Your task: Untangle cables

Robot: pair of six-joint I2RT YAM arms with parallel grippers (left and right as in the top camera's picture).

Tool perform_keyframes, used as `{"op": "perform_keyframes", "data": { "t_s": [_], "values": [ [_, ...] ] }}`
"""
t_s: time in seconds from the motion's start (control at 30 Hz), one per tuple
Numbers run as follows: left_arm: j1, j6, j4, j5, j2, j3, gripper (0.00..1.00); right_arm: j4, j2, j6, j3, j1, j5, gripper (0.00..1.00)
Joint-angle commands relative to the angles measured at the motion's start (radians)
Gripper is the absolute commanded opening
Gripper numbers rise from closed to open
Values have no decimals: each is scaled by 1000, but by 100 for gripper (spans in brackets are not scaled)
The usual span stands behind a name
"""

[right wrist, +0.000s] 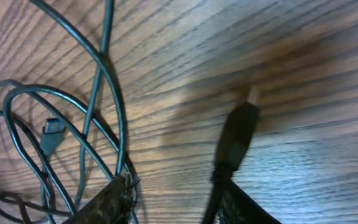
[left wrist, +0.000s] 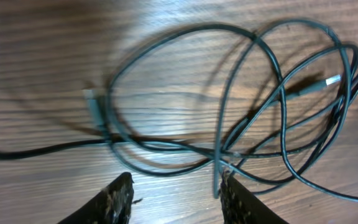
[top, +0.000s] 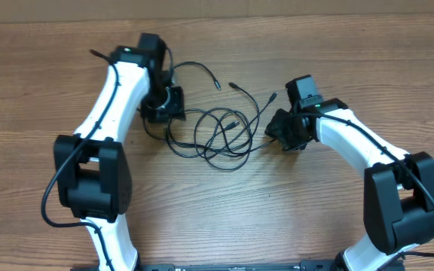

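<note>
The cables [right wrist: 122, 127] are black — thin dark lines. One black plug [right wrist: 238, 134] has a silver tip [right wrist: 252, 93], and a small plug [right wrist: 53, 127] looks blue. The table [top: 277, 218] is brown wood with long darker stripes. The arms [top: 111, 98] are white with black parts.

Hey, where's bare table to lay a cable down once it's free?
Bare table in front of the cables, between left arm and right arm; also the far strip behind them. Crowded: the middle, between left gripper and right gripper.

Left arm [top: 115, 90] and right arm [top: 353, 135] bend in toward each other.
Left gripper [left wrist: 176, 186] and right gripper [right wrist: 179, 190] hang low, fingers apart.
</note>
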Motion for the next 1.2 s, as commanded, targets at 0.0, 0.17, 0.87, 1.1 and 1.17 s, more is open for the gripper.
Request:
{"op": "perform_keyframes", "data": {
  "t_s": [0.0, 0.17, 0.87, 1.1, 1.17],
  "values": [
    [-60, -14, 35, 1, 1, -55, 47, 13, 1, 32, -5, 22, 49, 41],
    [-125, -34, 108, 2, 1, -139, 49, 45, 1, 32, -17, 42, 52, 39],
    [-176, 51, 26, 53, -47, 15, 4, 103, 3, 32, -55, 51, 51, 53],
    [-174, 75, 21, -6, -127, 62, 4, 103, 3, 32, -55, 51, 51, 75],
    [-174, 72, 21, -30, -157, 68, 4, 103, 3, 32, -55, 51, 51, 79]
  ]
}}
